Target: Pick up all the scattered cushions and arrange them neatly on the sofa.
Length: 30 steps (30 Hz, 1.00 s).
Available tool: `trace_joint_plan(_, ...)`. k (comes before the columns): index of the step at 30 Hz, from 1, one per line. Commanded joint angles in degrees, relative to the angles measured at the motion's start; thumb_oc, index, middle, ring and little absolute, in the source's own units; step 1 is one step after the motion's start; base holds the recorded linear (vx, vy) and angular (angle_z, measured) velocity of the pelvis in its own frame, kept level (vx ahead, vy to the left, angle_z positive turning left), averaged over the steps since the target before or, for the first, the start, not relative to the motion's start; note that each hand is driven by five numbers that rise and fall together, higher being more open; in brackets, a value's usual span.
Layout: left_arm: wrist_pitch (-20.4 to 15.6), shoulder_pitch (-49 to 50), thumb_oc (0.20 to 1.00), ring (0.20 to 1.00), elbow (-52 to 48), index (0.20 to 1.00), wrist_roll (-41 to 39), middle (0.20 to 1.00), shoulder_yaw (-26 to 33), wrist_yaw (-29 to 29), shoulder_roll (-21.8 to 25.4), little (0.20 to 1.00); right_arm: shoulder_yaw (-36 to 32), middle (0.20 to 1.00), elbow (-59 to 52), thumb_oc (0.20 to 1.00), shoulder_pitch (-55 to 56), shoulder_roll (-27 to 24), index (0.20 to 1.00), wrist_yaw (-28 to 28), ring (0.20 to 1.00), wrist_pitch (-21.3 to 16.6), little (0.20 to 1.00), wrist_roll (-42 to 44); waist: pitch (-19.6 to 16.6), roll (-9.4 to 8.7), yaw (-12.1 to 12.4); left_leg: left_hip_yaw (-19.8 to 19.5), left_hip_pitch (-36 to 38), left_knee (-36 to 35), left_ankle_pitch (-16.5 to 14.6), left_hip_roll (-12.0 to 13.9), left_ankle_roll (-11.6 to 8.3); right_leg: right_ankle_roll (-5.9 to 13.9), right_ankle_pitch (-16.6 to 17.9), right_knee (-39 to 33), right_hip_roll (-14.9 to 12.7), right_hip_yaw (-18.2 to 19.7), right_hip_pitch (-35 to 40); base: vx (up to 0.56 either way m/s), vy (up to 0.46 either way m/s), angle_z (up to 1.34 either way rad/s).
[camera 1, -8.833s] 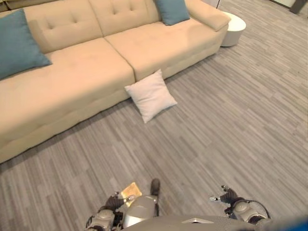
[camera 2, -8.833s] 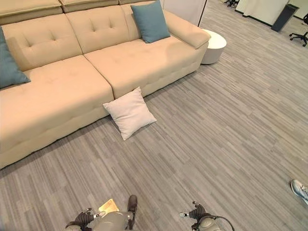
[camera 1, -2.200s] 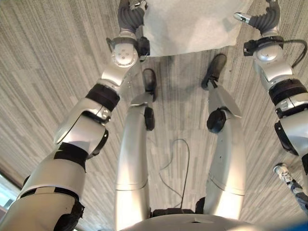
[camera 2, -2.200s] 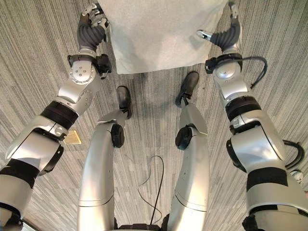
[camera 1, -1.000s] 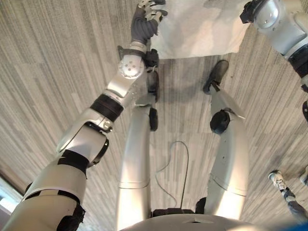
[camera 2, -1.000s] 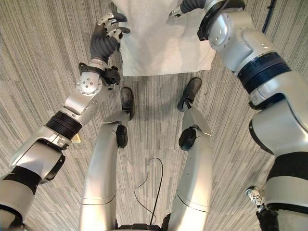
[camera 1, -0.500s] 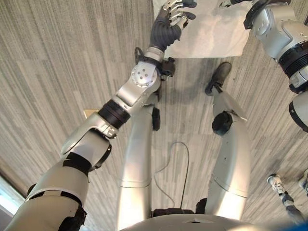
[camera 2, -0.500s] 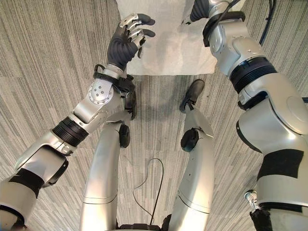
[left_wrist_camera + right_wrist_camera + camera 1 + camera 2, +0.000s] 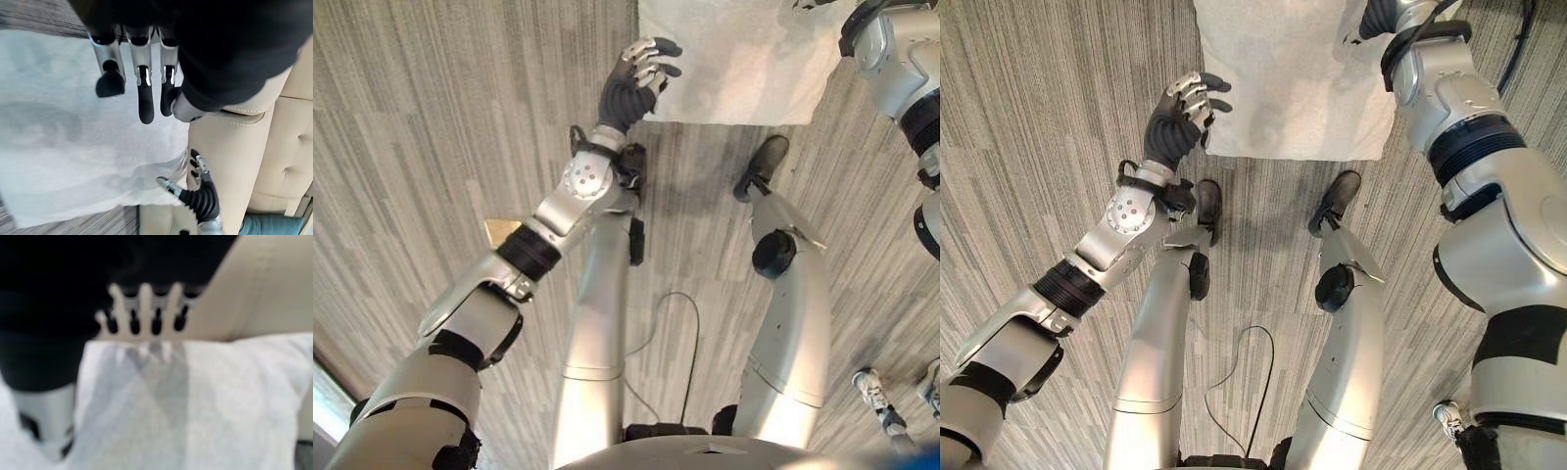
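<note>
Your head camera looks straight down at grey striped carpet, and the white cushion rests tilted on it just ahead of the robot, up against the base of the beige sofa, whose front panel and tufted seat show in the left wrist view. Your left hand is raised off the cushion, at its near left corner; in the head views it overlaps the cushion's left edge but you can see no grasp there. In its own wrist view the fingers hang straight to loosely bent above the white fabric, spread apart, with nothing between them and the thumb, so read that hand as relaxed and empty. Your right hand sits at the cushion's far right corner, next to the sofa front. From the left wrist view its fingers splay outward and the thumb reaches toward the cushion's edge; from the right wrist view the fingers run straight and fanned over the cushion's top edge against the sofa. None curl into the cloth that you can see, so that hand is extended, not clamped. A teal cushion shows on the sofa at the edge of the left wrist view. A small yellowish card lies on the carpet beside your left arm. A person's shoe shows on the carpet at lower right, well away from the cushion.
</note>
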Motion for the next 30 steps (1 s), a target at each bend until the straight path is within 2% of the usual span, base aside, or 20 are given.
trace_joint_plan(1, -2.56, 3.38, 0.200, 0.200, -6.66, 0.200, -0.41, 0.200, 2.07, -1.37, -2.24, 0.200, 4.42, 1.000, -0.01, 1.000, -3.85, -2.21, 1.000, -2.83, 1.000, 0.33, 1.000, -0.32, -0.97, 5.10, -0.98, -3.47, 0.92, -4.38, 0.12, -2.89, -1.86, 4.50, -12.87, 10.18, 2.37, 3.99, 2.90, 0.00, 0.000, 0.00)
trace_joint_plan(8, -2.56, 3.38, 0.200, 0.200, -6.66, 0.200, -0.41, 0.200, 2.07, -1.37, -2.24, 0.200, 4.42, 1.000, -0.01, 1.000, -3.85, -2.21, 1.000, -2.83, 1.000, 0.33, 1.000, -0.32, -0.97, 5.10, -0.98, -3.47, 0.92, -4.38, 0.12, -2.89, -1.86, 4.50, -12.87, 10.18, 2.37, 3.99, 2.90, 0.00, 0.000, 0.00)
trace_joint_plan(9, -2.60, 6.09, 0.627, 0.627, -7.35, 0.627, -1.00, 0.627, 3.28, -1.90, -1.98, 0.627, 4.46, 1.000, -0.94, 1.000, -4.49, -2.86, 1.000, -2.34, 1.000, 0.17, 1.000, 0.09, -0.48, 5.29, -0.79, -3.99, 0.92, -4.17, 0.43, -2.95, -2.03, 4.43, -13.18, 10.57, 2.36, 3.90, 2.90, 0.05, -0.079, 0.00)
trace_joint_plan(10, -2.39, 8.31, 1.000, 1.000, -9.90, 1.000, -1.99, 1.000, 3.71, -3.07, -0.54, 1.000, 3.24, 1.000, 3.29, 1.000, -2.77, -2.48, 1.000, 0.15, 1.000, -1.19, 1.000, 4.81, -0.21, 5.93, -0.28, -4.54, 0.92, -2.55, 0.50, -2.97, -2.09, 3.67, -14.01, 12.60, 1.71, 3.81, 2.90, 0.06, -0.092, 0.02)
trace_joint_plan(13, -2.38, 11.89, 1.000, 1.000, -15.18, 1.000, -2.89, 1.000, 6.26, -4.74, 3.52, 1.000, 1.81, 1.000, 6.16, 1.000, 1.07, -1.66, 1.000, 2.99, 1.000, -3.04, 1.000, 8.02, 0.60, 7.37, 0.66, -4.90, 0.92, -1.40, 0.43, -2.91, -2.06, 3.53, -14.48, 14.27, 1.40, 3.64, 2.90, 0.02, -0.036, 0.13)
trace_joint_plan(21, -2.89, 15.16, 1.000, 1.000, -16.43, 1.000, -3.85, 1.000, 10.08, -4.73, 3.41, 1.000, -0.02, 1.000, 1.32, 1.000, 7.96, 1.45, 1.000, 7.10, 1.000, -5.90, 1.000, 10.83, 2.11, 8.13, 0.90, -5.42, 0.92, 0.09, 0.44, -2.74, -1.86, 2.87, -15.10, 15.93, 1.15, 3.64, 2.90, 0.00, 0.000, 0.00)
trace_joint_plan(22, -2.96, 14.82, 1.000, 1.000, -16.41, 1.000, -3.66, 1.000, 10.36, -4.53, 3.19, 1.000, 0.09, 0.435, -0.19, 0.435, 9.11, 1.99, 0.435, 8.19, 0.435, -6.06, 0.435, 10.76, 2.26, 8.10, 0.84, -5.40, 0.92, 0.14, 0.40, -2.74, -1.79, 2.88, -15.06, 15.93, 1.06, 3.66, 2.90, 0.00, 0.000, 0.00)
trace_joint_plan(23, -3.00, 14.15, 1.000, 1.000, -16.46, 1.000, -3.41, 1.000, 10.24, -4.30, 3.02, 1.000, -0.82, 0.200, -2.67, 0.200, 10.19, 2.34, 0.200, 8.80, 0.200, -6.75, 0.200, 11.79, 2.58, 8.20, 0.62, -5.49, 0.92, 0.40, 0.51, -2.87, -1.75, 3.01, -14.86, 16.14, 1.10, 3.81, 2.90, 0.00, 0.000, 0.00)
trace_joint_plan(30, -3.25, 14.49, 1.000, 1.000, -16.13, 1.000, -3.63, 1.000, 11.25, -3.79, 2.90, 1.000, -3.64, 0.200, -6.90, 0.200, 11.10, 0.33, 0.200, 7.51, 0.200, -7.51, 0.200, 13.11, 2.52, 7.89, 0.18, -5.16, 0.92, 0.23, 0.78, -2.99, -1.69, 3.09, -14.46, 16.32, 1.42, 4.28, 2.90, 0.00, 0.000, 0.00)
